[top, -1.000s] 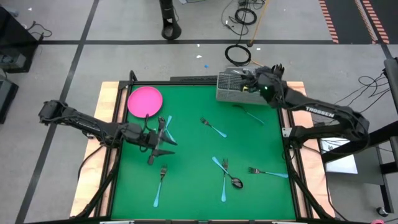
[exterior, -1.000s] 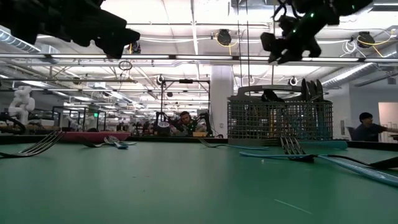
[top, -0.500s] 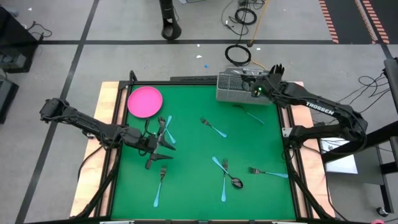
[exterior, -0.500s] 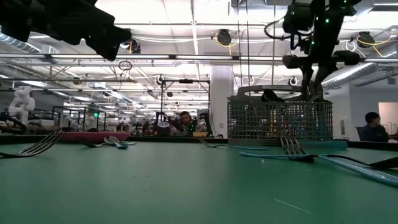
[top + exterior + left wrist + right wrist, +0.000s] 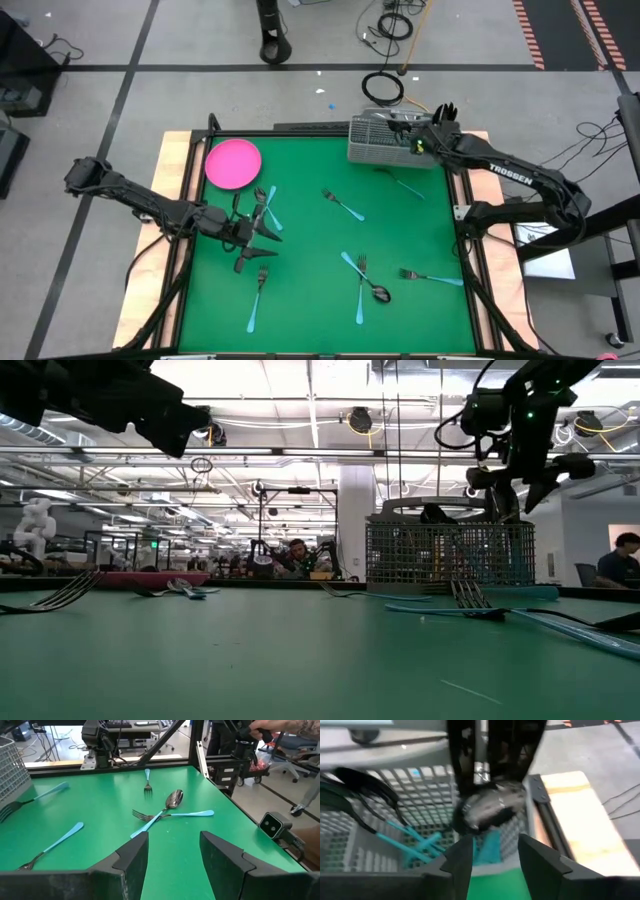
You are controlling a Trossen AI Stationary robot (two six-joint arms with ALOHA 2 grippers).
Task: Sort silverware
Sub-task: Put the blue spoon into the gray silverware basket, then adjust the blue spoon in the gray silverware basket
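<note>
Forks and spoons lie scattered on the green table: a blue-handled fork [image 5: 257,298], a pair [image 5: 265,205] by the pink plate, a fork [image 5: 343,206] and a crossed cluster [image 5: 365,280]. My left gripper [image 5: 262,240] hovers open over the table's left middle, its fingers [image 5: 132,855] partly apart. My right gripper [image 5: 418,135] hangs open over the wire-mesh caddy [image 5: 378,140]. In the right wrist view a blurred dark grey spoon [image 5: 492,807] shows just past the open fingers [image 5: 460,857], above the caddy's mesh floor, where blue-handled pieces [image 5: 415,842] lie.
The pink plate [image 5: 233,163] sits at the far left corner and the caddy at the far right corner. More silverware lies at the right: a blue-handled piece [image 5: 405,185] and a fork [image 5: 430,277]. People sit in the room beyond the table [image 5: 295,555].
My right gripper has moved from above the caddy's left part toward the table's right edge and turned to point down into the caddy. My left gripper has shifted a little toward the near edge. The silverware on the table has kept its place.
</note>
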